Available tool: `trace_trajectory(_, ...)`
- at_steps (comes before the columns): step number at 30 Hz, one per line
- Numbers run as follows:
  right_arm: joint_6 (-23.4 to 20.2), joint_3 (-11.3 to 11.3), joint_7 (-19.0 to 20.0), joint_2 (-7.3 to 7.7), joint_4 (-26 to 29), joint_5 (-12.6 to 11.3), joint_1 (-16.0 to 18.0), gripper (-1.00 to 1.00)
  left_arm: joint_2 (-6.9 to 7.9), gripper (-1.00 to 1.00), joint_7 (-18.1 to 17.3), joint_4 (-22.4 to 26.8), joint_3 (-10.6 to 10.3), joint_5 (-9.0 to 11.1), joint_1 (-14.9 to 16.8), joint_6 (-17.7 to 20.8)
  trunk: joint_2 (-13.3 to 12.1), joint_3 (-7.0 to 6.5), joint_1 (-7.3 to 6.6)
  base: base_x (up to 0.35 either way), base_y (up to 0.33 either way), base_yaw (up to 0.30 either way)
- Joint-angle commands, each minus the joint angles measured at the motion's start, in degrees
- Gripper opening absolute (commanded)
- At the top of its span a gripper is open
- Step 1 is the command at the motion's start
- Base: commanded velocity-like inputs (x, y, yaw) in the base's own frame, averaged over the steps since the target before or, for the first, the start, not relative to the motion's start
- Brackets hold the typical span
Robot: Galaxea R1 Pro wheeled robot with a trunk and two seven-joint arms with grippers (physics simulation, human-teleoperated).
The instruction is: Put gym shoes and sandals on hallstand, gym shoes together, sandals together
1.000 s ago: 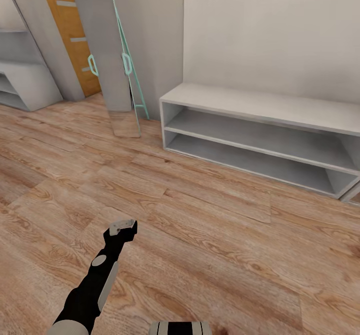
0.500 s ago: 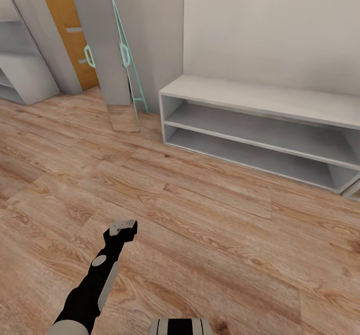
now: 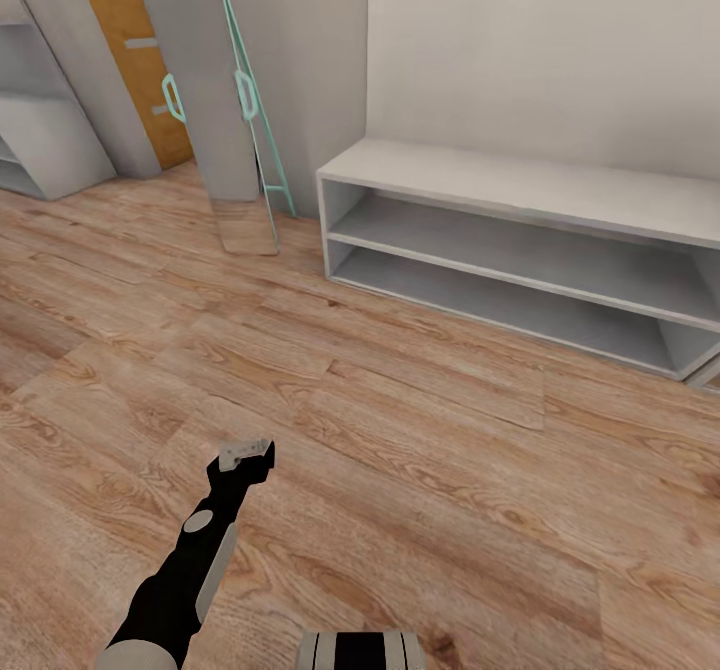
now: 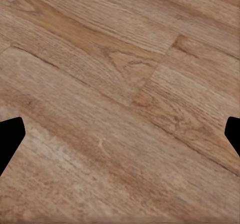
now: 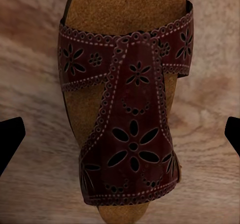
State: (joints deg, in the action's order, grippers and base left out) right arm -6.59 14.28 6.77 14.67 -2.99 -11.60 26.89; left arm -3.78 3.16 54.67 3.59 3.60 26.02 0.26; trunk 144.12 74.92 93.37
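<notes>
Below, right gripper (image 5: 120, 134) spread wide over a sandal (image 5: 125, 114), left gripper (image 4: 120, 139) wide apart, empty, no readable writing.

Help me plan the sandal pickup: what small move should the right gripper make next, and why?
Probably lower the right gripper straight down over the sandal. In the right wrist view the sandal lies on the corridor floor directly between the spread fingertips, which stand clear of it on either side, so nothing is grasped yet. The hallstand shelves hold no shoes.
</notes>
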Motion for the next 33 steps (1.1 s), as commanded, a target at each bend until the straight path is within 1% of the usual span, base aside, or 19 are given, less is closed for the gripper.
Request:
trace_trajectory(1, 0.0, 0.0, 0.0, 0.00, 0.0, 0.0, 0.0, 1.00, 0.00, 1.00, 0.0, 0.0, 0.0, 0.0, 0.0, 0.0, 0.0, 0.00, 0.00, 0.000, 0.000, 0.000)
trace_trajectory(7, 0.0, 0.0, 0.0, 0.00, 0.0, 0.0, 0.0, 1.00, 0.00, 1.00, 0.0, 0.0, 0.0, 0.0, 0.0, 0.0, 0.0, 0.00, 0.00, 0.000, 0.000, 0.000)
trace_trajectory(10, 0.0, 0.0, 0.0, 0.00, 0.0, 0.0, 0.0, 1.00, 0.00, 1.00, 0.0, 0.0, 0.0, 0.0, 0.0, 0.0, 0.0, 0.66, 0.08, 0.000, 0.000, 0.000)
trace_trajectory(16, 0.0, 0.0, 0.0, 0.00, 0.0, 0.0, 0.0, 1.00, 0.00, 1.00, 0.0, 0.0, -0.1, 0.0, 0.0, 0.0, 0.0, 0.66, 0.08, 0.000, 0.000, 0.000)
trace_trajectory(21, 0.0, 0.0, 0.0, -0.04, 0.0, 0.0, 0.0, 1.00, 0.00, 1.00, 0.0, -0.1, 0.0, 0.0, 0.0, 0.0, 0.1, 1.77, 0.21, 0.000, 0.000, 0.000)
trace_trajectory(27, 0.0, 0.0, 0.0, -0.07, 0.0, 0.0, 0.0, 1.00, 0.00, 1.00, 0.0, -0.1, -0.1, 0.0, 0.0, 0.0, 0.1, 1.77, 0.21, 0.000, 0.000, 0.000)
trace_trajectory(31, 0.0, 0.0, 0.0, -0.08, 0.0, 0.0, 0.0, 1.00, 0.00, 1.00, 0.0, 0.0, 0.0, 0.0, 0.0, 0.0, 0.2, 2.66, 0.31, 0.000, 0.000, 0.000)
trace_trajectory(33, 0.0, 0.0, 0.0, -0.08, 0.0, 0.0, 0.0, 1.00, 0.00, 1.00, 0.0, 0.0, -0.1, 0.0, 0.0, 0.0, 0.2, 2.66, 0.31, 0.000, 0.000, 0.000)
